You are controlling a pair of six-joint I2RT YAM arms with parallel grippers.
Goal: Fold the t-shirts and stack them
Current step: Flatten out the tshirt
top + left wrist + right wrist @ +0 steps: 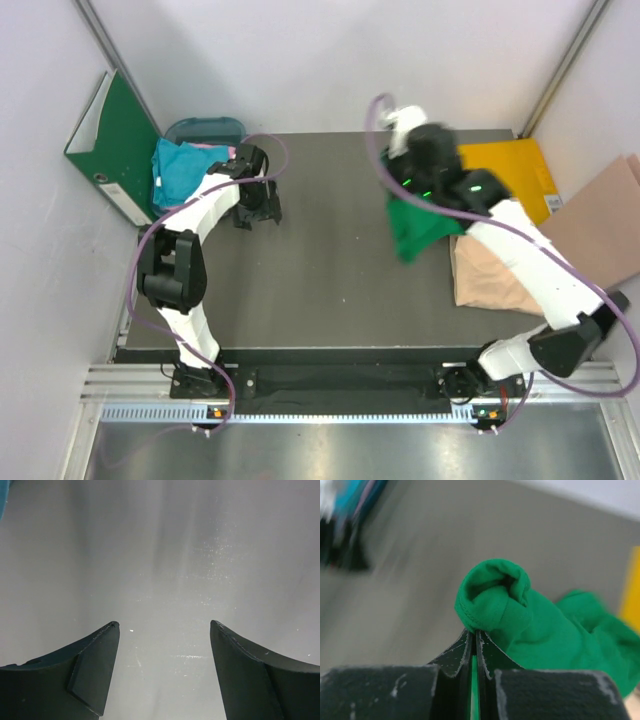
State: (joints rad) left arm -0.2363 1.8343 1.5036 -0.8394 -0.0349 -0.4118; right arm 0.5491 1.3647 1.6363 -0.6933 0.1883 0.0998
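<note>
The right gripper [475,639] clenched on bunched edge of green t-shirt [545,630], beside beige t-shirt [490,275]; cloth likely light, limp; pinch at corners; left gripper [164,623] agape, empty.

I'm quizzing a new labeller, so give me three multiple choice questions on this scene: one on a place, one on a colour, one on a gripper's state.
1. Where does the soft beige-peach cotton t-shirt lie? A) on the dark table's right side B) at its far left corner C) hanging in the air
2. What colour is the t-shirt in the right gripper? A) pink B) bright green C) teal-blue
3. How does the left gripper stand? A) shut on cloth B) shut, empty C) open, empty
Answers: 1 A: it lies flat under the right arm. 2 B: the shut jaws pinch the bright green t-shirt. 3 C: its wrist view shows wide-apart fingers, nothing between.
</note>
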